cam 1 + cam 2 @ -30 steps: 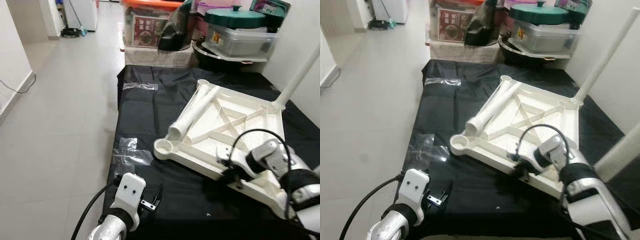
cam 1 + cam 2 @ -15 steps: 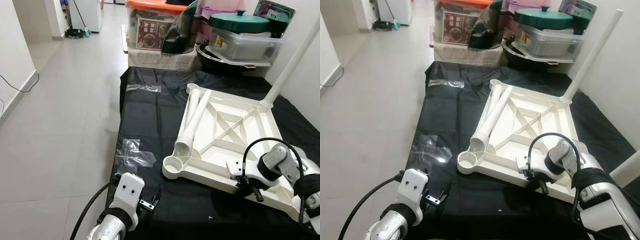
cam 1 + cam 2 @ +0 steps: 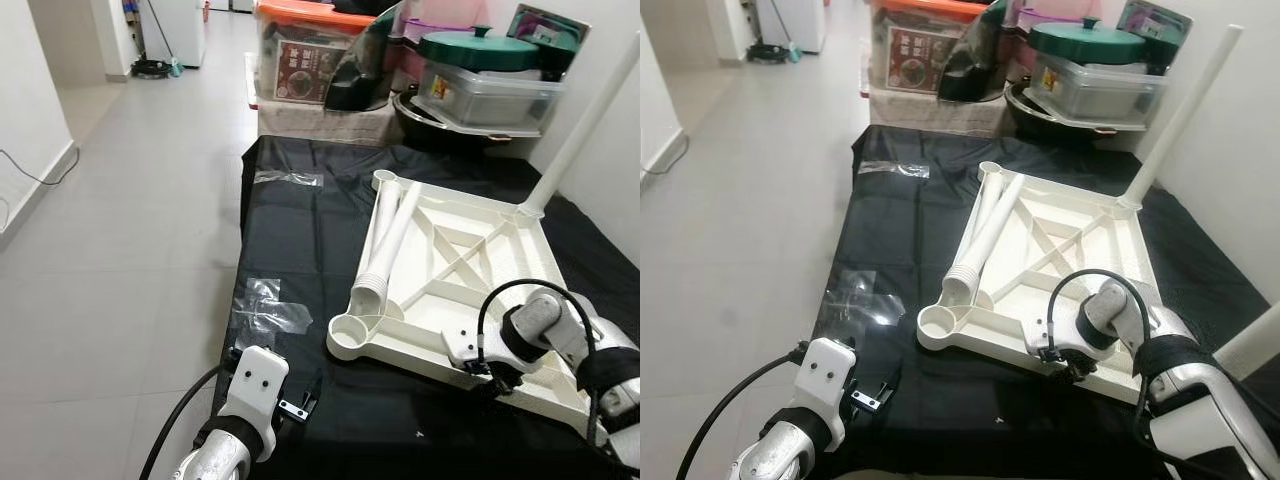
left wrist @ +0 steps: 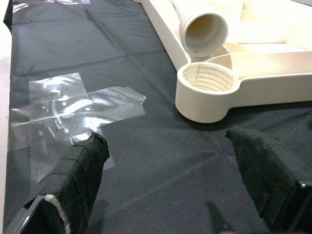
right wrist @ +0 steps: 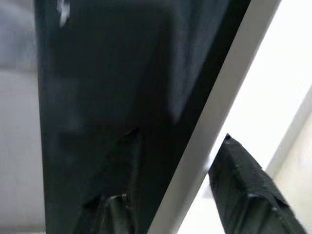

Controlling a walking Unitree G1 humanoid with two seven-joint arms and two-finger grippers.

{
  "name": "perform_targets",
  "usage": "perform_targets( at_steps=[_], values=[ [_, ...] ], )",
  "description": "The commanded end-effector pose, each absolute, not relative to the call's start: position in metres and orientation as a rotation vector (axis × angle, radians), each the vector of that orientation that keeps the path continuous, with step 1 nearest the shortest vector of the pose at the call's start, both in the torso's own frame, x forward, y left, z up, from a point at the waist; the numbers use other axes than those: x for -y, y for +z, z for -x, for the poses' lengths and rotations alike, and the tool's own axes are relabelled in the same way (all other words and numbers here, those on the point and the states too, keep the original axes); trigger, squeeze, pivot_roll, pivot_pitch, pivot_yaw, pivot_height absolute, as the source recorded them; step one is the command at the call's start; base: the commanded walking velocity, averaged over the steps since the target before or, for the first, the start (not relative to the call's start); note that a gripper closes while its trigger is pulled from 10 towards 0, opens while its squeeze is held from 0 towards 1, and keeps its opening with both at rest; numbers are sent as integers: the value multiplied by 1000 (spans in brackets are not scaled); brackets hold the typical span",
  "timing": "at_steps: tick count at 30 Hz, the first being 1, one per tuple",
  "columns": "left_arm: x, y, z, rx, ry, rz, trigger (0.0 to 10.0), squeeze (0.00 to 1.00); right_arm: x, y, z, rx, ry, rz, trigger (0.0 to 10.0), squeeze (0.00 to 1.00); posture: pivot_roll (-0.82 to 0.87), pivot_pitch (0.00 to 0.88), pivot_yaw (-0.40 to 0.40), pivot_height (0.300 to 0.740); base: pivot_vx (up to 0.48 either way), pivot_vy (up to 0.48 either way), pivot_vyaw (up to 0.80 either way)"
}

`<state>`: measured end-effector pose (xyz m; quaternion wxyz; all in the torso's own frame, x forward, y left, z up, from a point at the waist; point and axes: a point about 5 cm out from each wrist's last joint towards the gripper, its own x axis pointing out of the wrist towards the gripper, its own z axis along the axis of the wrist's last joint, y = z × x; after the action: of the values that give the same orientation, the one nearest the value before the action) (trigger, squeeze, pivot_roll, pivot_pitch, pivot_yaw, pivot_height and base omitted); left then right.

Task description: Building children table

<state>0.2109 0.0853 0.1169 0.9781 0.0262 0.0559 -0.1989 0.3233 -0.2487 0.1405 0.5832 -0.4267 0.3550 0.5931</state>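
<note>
- A black cloth sheet covers a table from the centre to the lower right of the head views; grey floor tiles stretch across the left side toward a doorway at the upper left.
- Clear plastic wrappers lie on the cloth: one crumpled piece near its left edge at mid-frame, another further up.
- The white table top lies upside down on the cloth, right of centre, its ribbed underside facing up.
- Two loose white table legs rest inside the frame along its left side, the open threaded end of one next to the round corner socket at the near left corner.
- One upright leg stands in the far right corner socket, rising to the upper right of the frame.
- The right gripper sits at the table top's near edge, lower right; in the right wrist view one finger lies over the white rim and the other below it, so the jaws straddle the edge, open around it.
- The left gripper hovers low over the cloth at the bottom left, jaws spread wide and holding nothing, pointed at the corner socket.
- Along the top of the frame stand storage boxes, an orange-lidded bin and a green-lidded container, by a white wall at the right.
</note>
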Motion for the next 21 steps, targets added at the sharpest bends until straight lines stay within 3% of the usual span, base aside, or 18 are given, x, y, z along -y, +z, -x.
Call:
perform_targets(
  at_steps=[1, 9, 21],
  values=[
    [-83, 110, -210, -137, -413, -50, 10000, 0, 243, 148, -327, -786, 1390, 920, 10000, 0, 78, 49, -107, 740, 0, 0, 0],
    [-83, 111, -211, -134, -410, -50, 10000, 0, 213, 167, -337, -636, 1449, 724, 10000, 0, 78, 58, -110, 740, 0, 0, 0],
    [-84, 111, -212, -131, -407, -52, 10000, 0, 188, 158, -333, -625, 1505, 724, 10000, 0, 80, 64, -112, 740, 0, 0, 0]
  ],
)
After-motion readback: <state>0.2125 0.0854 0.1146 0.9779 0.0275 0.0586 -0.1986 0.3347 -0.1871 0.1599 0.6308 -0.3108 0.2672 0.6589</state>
